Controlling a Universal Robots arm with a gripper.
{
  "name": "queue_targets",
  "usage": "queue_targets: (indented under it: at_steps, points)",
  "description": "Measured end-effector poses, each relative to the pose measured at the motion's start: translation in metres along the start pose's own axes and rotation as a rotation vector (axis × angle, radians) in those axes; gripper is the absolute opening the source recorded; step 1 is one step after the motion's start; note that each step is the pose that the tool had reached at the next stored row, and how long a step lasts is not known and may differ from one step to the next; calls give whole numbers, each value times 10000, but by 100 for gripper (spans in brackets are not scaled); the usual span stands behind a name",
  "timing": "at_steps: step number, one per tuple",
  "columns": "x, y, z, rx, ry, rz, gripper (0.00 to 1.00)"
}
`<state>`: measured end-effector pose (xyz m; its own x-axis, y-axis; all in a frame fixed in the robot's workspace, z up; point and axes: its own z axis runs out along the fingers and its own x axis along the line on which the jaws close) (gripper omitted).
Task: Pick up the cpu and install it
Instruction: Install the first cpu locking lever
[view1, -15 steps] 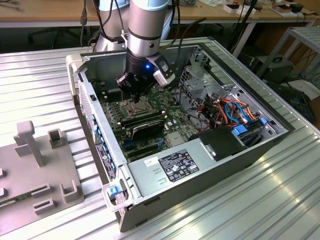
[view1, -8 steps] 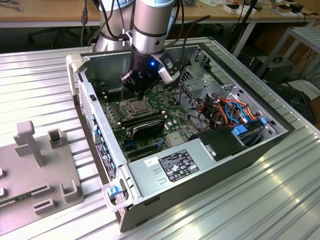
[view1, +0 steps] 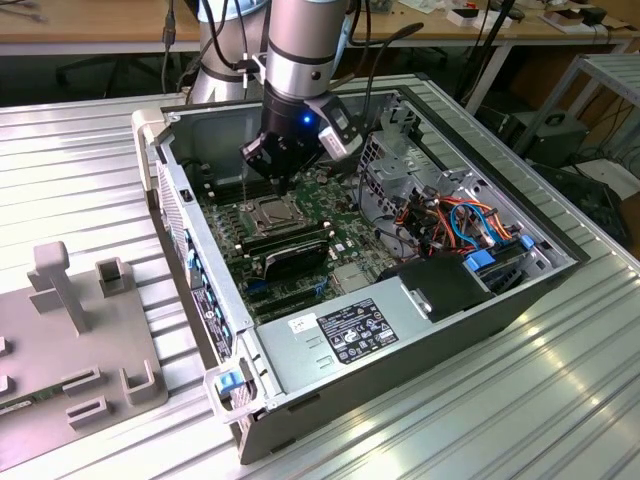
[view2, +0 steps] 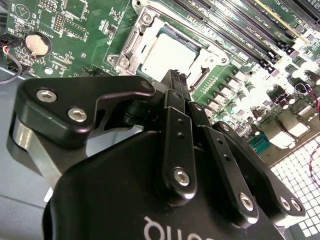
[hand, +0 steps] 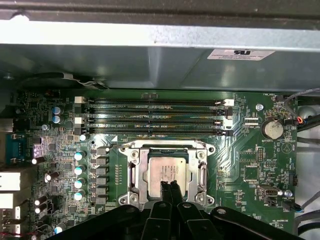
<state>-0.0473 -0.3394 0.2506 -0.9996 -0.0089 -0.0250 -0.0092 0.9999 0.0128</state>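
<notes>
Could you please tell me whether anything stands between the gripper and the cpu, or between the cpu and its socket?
Nothing visible does. In the first wrist view the cpu already lies flat within the socket frame, face bare, and the shut gripper hangs right over its edge.

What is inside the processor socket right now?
The cpu lies flat in the socket, silver face up. The shut gripper covers part of one edge; whatever lies beneath the cpu is hidden.
</notes>
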Motion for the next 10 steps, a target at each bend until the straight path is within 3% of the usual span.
queue_targets:
  at_steps: [10]
  points:
    - [4,0,-5,1,0,0,11]
